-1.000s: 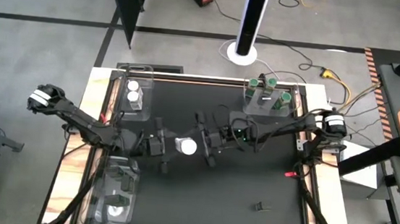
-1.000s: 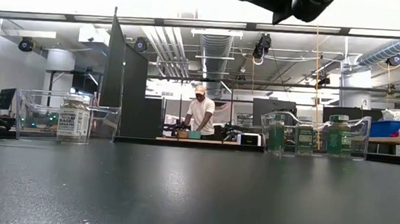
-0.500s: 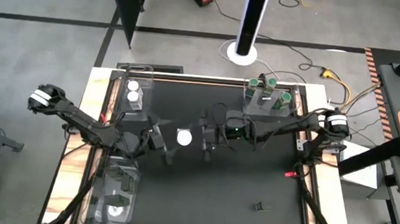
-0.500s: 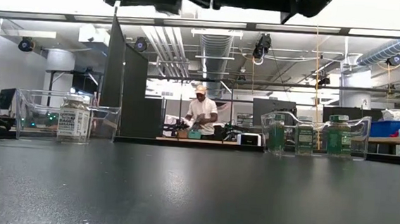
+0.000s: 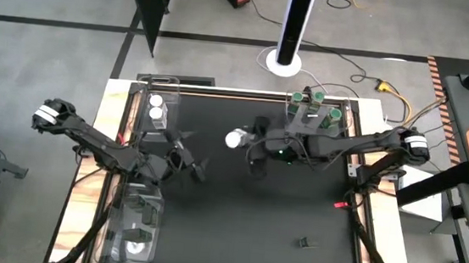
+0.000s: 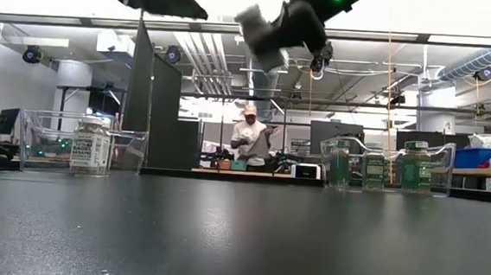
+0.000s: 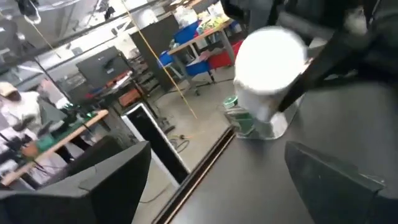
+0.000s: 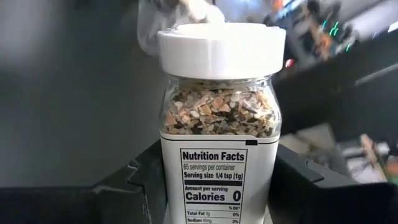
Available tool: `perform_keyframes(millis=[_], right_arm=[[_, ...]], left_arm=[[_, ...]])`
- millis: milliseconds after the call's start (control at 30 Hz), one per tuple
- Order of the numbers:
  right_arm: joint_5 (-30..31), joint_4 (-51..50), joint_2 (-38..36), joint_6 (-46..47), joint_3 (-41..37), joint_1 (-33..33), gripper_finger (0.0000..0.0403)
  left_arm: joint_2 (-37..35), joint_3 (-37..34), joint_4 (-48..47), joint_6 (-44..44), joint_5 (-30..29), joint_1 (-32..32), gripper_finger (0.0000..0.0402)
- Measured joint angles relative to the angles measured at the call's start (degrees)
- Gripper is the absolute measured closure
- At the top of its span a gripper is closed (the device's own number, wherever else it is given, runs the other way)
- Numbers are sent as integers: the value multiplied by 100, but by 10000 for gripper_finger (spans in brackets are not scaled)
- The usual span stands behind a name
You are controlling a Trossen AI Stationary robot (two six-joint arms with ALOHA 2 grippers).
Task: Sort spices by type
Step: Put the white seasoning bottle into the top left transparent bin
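Note:
A spice jar with a white lid (image 5: 235, 138) is in my right gripper (image 5: 245, 141), above the table's far middle. In the right wrist view the jar (image 8: 221, 124) shows flakes and a nutrition label. My left gripper (image 5: 191, 163) is open, left of the jar and nearer, touching nothing. In its wrist view the jar (image 7: 268, 68) is ahead of its spread fingers. Two white-lidded jars (image 5: 156, 108) stand in the far-left tray. Green-lidded jars (image 5: 313, 111) stand in the far-right tray. My right gripper holds the jar by the lower part of its body (image 8: 217, 199), pinched between the two fingers (image 8: 142, 186), one on each side. The fingers come from the table's right and lie along the jar. It is lifted clear and tilted (image 6: 266, 31), lid away from the wrist.
Three clear trays are on the table: far left (image 5: 167, 126), far right (image 5: 344, 115) and near left (image 5: 125, 216), the last with a white lid (image 5: 133, 246) in it. A small dark object (image 5: 306, 242) lies near the right. A person (image 6: 249, 142) stands beyond the table.
The jar was between both grippers at the table's middle. My right gripper has carried it toward the far edge and somewhat right. My left gripper has stayed roughly where it was.

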Motion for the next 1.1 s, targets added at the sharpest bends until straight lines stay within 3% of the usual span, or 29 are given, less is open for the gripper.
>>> perform_keyframes(millis=[200, 400, 533, 933, 1100], right_arm=[[441, -554, 214, 600, -166, 0, 213], [730, -95, 446, 954, -431, 104, 213], [732, 216, 485, 928, -439, 206, 213], [734, 677, 487, 599, -439, 452, 213], [734, 670, 489, 656, -439, 450, 213]], left_arm=[[46, 373, -154, -695, 956, 65, 53], [366, 638, -769, -1372, 1078, 75, 57], [651, 699, -1064, -1892, 1501, 96, 57], [1085, 699, -828, -1902, 1220, 499, 57], [1086, 695, -452, -1682, 1782, 614, 57]])
